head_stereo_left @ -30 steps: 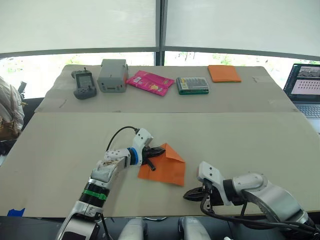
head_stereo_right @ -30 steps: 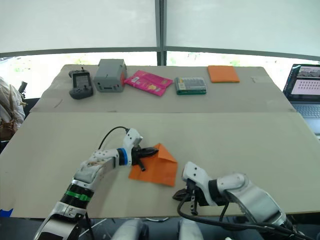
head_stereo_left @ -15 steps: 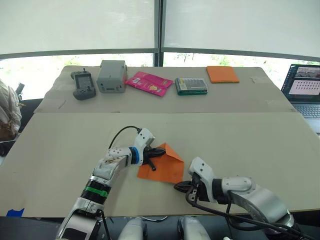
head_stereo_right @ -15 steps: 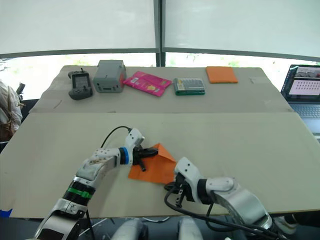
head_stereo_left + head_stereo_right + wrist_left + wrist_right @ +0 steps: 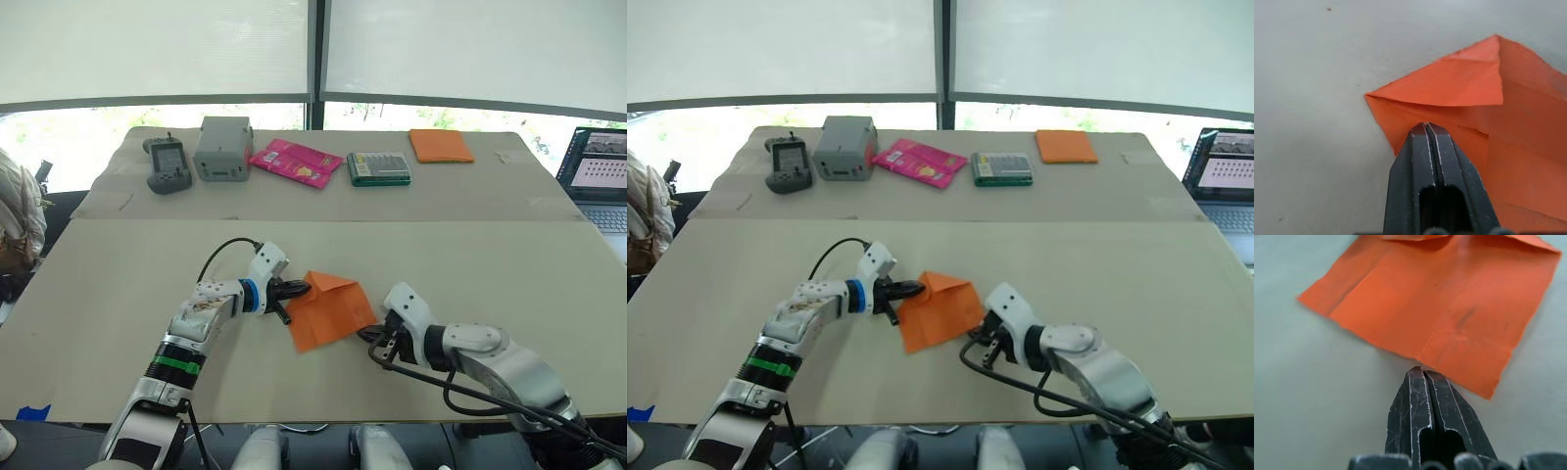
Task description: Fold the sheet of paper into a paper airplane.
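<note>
Moved in, the clenched right pincer meets the sheet of paper opposite the clenched left pincer pressing it.

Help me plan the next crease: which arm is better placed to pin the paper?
Left, probably. The left gripper, shut, already rests on the sheet of paper; the right gripper, shut, sits at its edge.

Bright orange sheet of paper lies on a plain beige table.

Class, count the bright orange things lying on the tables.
2. The thin creased orange sheet of paper lies between both grippers on the near table; the thicker orange rectangular pad sits on the far table's right end.
</note>
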Available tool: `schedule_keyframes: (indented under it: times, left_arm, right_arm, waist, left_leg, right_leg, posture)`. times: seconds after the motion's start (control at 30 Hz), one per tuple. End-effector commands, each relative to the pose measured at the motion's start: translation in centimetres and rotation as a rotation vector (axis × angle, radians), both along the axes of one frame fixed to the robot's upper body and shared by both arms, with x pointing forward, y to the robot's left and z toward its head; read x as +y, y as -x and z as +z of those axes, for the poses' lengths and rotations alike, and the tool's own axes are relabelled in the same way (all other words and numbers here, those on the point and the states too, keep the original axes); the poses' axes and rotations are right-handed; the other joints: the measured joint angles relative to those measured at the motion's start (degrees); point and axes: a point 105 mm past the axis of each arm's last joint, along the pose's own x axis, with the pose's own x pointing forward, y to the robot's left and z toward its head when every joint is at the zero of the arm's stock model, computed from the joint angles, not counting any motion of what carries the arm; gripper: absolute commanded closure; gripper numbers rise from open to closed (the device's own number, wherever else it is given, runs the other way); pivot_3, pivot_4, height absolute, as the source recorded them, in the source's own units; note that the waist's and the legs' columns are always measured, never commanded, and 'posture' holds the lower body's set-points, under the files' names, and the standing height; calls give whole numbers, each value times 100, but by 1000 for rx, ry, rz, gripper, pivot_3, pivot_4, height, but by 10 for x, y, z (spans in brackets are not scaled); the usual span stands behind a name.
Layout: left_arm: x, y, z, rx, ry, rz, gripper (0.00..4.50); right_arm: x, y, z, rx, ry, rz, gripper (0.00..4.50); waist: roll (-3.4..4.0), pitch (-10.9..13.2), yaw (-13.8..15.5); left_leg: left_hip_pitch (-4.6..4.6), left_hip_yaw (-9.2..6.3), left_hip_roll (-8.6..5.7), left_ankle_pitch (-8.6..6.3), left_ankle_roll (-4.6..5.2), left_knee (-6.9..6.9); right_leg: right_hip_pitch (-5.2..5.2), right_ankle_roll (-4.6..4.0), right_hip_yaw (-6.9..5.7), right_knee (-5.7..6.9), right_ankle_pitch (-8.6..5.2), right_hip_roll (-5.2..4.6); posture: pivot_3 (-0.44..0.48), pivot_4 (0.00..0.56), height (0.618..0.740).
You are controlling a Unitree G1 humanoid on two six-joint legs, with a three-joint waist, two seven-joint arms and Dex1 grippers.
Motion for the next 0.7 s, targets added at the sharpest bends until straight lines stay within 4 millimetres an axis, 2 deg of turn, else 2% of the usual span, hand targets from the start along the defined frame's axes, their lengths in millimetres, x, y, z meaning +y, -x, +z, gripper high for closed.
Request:
schedule_keyframes:
  times: [0.03, 0.27, 0.4, 0.47, 0.7]
  left_arm:
    - [-7, 4, 3, -18, 10, -19, 4469]
    - [-12, 9, -5, -7, 2, -33, 4469]
    - [-11, 8, -5, -5, -1, -33, 4469]
    - [-11, 8, -5, -6, -3, -32, 4469]
    - [-11, 8, -6, -7, -3, -29, 4469]
  right_arm:
    - [-16, -10, -5, -19, 43, -84, 4500]
    - [-11, -15, 2, -110, 4, -75, 4500]
    - [-9, -23, 16, -267, -11, -51, 4500]
    - [-11, -29, 20, -367, 54, -34, 4500]
    - [13, -25, 36, -463, -79, 88, 4500]
  waist:
    - [0, 0, 1]
    - [0, 0, -2]
    - [0, 0, -5]
    - [1, 0, -5]
    - [0, 1, -12]
  left_leg:
    - [-1, 0, 0, 0, 0, 0]
    - [0, 1, 1, 0, 0, 0]
    - [-3, 3, 0, 0, 0, 0]
    - [-8, 4, 0, 0, 0, 0]
    - [-13, 5, 1, 0, 0, -2]
  right_leg:
    - [-1, 0, 0, 0, 0, 0]
    - [0, 0, 0, 0, 0, 1]
    - [-4, 0, 1, 1, 0, 2]
    - [-9, 0, 1, 1, 0, 2]
    - [-14, -1, 0, 1, 0, 3]
  posture:
    - [0, 150, 740]
    - [0, 150, 740]
    - [0, 150, 740]
    - [0, 150, 740]
    - [0, 150, 740]
